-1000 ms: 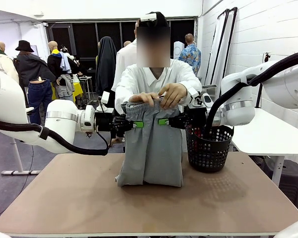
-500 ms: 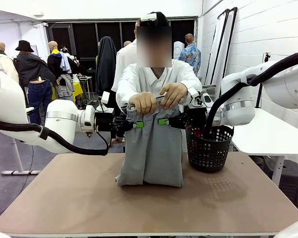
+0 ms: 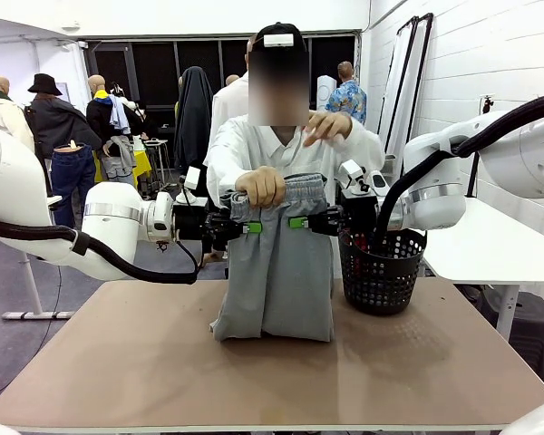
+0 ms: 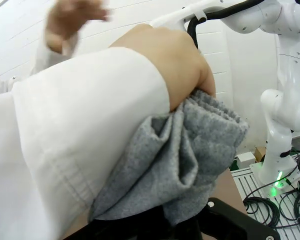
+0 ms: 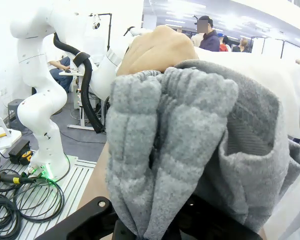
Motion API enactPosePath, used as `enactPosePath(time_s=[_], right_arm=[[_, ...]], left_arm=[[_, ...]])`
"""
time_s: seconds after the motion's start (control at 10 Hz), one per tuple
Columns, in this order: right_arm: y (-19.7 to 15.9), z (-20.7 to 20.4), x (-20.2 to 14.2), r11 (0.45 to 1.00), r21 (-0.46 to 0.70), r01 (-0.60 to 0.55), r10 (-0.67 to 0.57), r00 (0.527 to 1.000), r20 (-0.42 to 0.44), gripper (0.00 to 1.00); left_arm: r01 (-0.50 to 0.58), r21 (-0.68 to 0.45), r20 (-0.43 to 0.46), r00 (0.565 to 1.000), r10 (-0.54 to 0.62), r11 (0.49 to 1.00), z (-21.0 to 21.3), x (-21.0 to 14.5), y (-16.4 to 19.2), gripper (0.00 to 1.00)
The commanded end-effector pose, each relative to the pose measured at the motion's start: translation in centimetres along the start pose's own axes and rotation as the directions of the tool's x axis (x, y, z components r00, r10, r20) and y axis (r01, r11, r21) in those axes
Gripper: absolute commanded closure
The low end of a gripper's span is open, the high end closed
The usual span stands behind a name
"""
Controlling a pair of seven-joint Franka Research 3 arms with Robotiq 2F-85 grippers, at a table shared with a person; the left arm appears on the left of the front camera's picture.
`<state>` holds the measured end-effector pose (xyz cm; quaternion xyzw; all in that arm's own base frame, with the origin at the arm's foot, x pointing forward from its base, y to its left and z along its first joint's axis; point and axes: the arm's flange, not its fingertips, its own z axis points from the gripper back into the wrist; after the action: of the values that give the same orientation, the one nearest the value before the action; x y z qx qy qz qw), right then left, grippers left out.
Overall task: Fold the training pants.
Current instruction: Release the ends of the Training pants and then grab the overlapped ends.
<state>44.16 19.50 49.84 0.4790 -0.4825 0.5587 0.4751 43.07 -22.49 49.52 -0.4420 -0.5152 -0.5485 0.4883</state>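
Note:
The light grey training pants (image 3: pixel 276 272) hang upright over the table, their lower end bunched on the tabletop. My left gripper (image 3: pixel 250 227) is shut on the pants' left edge just below the gathered waistband. My right gripper (image 3: pixel 299 222) is shut on the right edge at the same height. A person's hand (image 3: pixel 261 186) clutches the waistband at its left end, and the other hand (image 3: pixel 326 124) is raised at chest height, off the cloth. Grey fabric (image 4: pixel 190 150) bulges under the hand (image 4: pixel 175 65) in the left wrist view. The ribbed waistband (image 5: pixel 190 140) sits close in front of the right wrist camera.
A black mesh basket (image 3: pixel 381 267) stands on the table just right of the pants, close under my right arm. The brown tabletop (image 3: pixel 163 362) has free room at the front and left. The person in a white shirt (image 3: pixel 254 145) stands right behind the pants.
The person's hand on the picture's right let go of the waistband and rose to chest height. The other hand stays on the waistband. Both grippers and the pants have not moved.

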Motion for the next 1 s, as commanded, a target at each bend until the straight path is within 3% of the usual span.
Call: enactPosePath(time_s=[0.0,0.9], right_arm=[[0.09,-0.1,0.12,1.0,0.002,-0.006,0.006,1.0,0.001,1.0],[0.09,-0.1,0.12,1.0,0.002,-0.006,0.006,1.0,0.001,1.0]], left_arm=[[-0.008,0.006,0.017,1.0,0.008,1.0,-0.02,0.17,-0.07,1.0],[-0.008,0.006,0.017,1.0,0.008,1.0,-0.02,0.17,-0.07,1.0]])
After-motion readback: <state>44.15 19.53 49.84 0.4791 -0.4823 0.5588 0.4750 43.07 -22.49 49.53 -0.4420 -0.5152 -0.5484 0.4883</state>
